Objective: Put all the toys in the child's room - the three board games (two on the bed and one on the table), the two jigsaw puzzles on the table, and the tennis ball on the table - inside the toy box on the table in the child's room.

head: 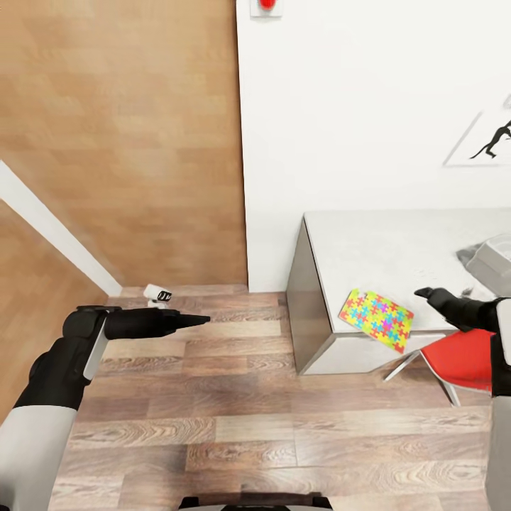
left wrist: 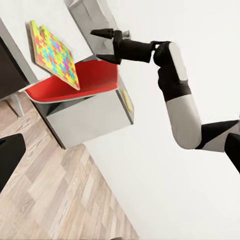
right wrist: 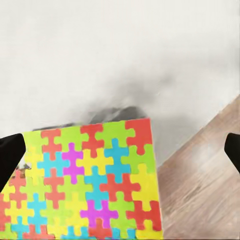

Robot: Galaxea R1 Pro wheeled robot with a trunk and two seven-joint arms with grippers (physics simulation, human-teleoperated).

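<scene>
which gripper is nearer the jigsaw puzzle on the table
Right. The right gripper hovers just beside the multicoloured flat square jigsaw puzzle on the pale grey table; the left gripper is out over the wood floor.

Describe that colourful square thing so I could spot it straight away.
Look at the pale grey table against the white wall. At its near edge, above the red chair, lies a thin flat jigsaw puzzle, slightly overhanging the edge. Its yellow, pink, blue and green interlocking pieces make it the brightest thing on the table.
</scene>
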